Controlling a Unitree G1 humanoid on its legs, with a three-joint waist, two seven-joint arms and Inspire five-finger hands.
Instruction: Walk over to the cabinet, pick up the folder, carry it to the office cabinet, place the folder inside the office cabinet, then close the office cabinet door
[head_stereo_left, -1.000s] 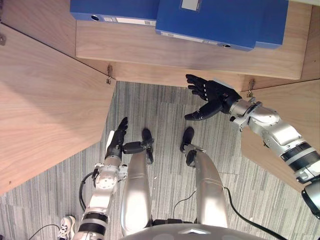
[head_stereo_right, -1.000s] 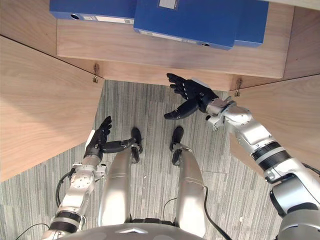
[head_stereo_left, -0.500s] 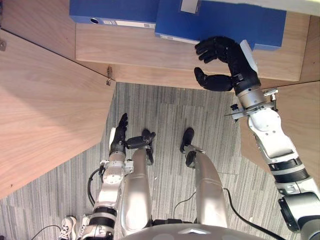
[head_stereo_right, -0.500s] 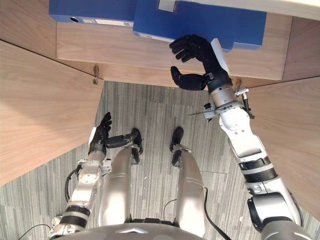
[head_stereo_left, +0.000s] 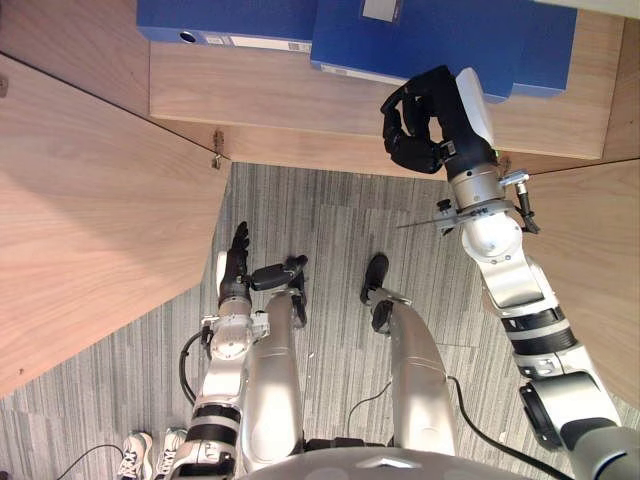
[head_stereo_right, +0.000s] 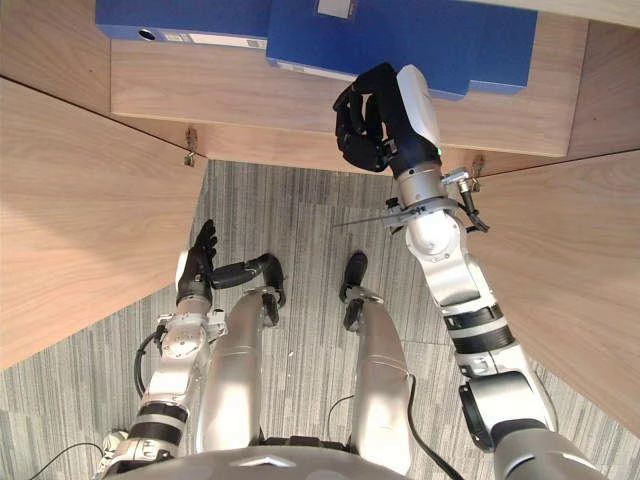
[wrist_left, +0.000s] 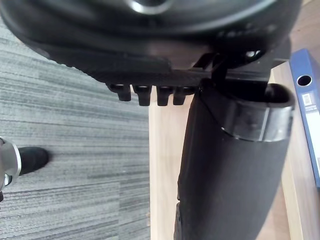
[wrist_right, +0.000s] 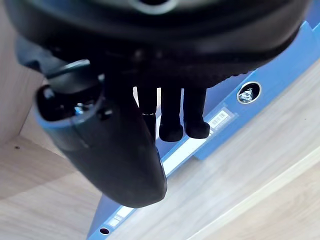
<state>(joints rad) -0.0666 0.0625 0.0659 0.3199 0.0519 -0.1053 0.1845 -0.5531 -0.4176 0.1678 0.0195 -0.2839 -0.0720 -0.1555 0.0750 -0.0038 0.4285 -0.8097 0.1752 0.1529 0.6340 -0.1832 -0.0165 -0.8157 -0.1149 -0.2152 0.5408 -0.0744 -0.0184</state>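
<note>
Three blue folders lie flat on the wooden cabinet shelf (head_stereo_left: 280, 100): two at the right (head_stereo_left: 440, 40), one partly on top of the other, and one at the left (head_stereo_left: 230, 20). My right hand (head_stereo_left: 428, 122) hovers over the shelf's front part, just before the upper right folder's spine (wrist_right: 220, 120). Its fingers are curled into the palm and hold nothing. I cannot tell whether the knuckles touch the spine. My left hand (head_stereo_left: 237, 262) hangs low over the carpet with straight fingers, empty. The left folder's spine (wrist_left: 307, 100) also shows past the left hand's thumb.
The cabinet's two wooden doors stand open, the left door (head_stereo_left: 90, 220) and the right door (head_stereo_left: 590, 240), either side of me. Grey striped carpet (head_stereo_left: 330, 220) lies between them. A person's shoes (head_stereo_left: 135, 452) show at the lower left.
My right hand rose from below the shelf edge to the upper right folder's spine, and its fingers curled from straight into a fist. The left hand barely moved.
</note>
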